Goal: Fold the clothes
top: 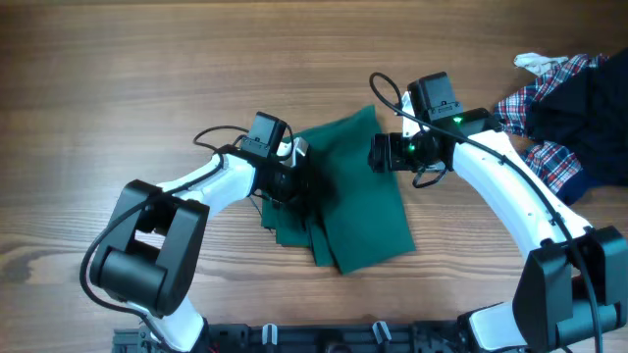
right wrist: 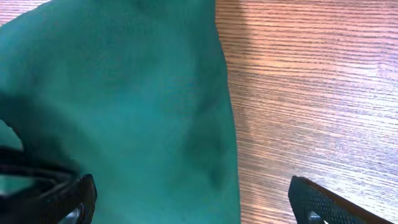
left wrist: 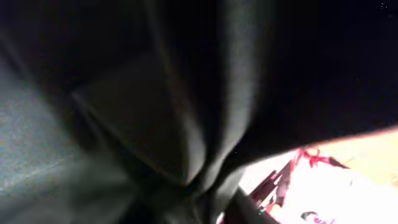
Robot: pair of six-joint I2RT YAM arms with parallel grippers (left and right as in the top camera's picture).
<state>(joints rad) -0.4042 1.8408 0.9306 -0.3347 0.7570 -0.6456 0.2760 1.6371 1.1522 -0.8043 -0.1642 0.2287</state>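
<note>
Left gripper (top: 292, 182) sits near the middle of the green cloth (top: 358, 211). Dark bunched folds fill its wrist camera and hide the fingers, so whether it is clamped or spread cannot be told. Right gripper (right wrist: 191, 190) is at the cloth's 2 o'clock edge, jaws wide, with one finger over the fabric and the other over the bare table (top: 118, 78). The cloth lies mid-table, its layers stepped at the 7 o'clock corner. At the table's 2 o'clock, apart from the cloth, a plaid and navy clothes pile (top: 554, 118) lies just beside the right arm.
</note>
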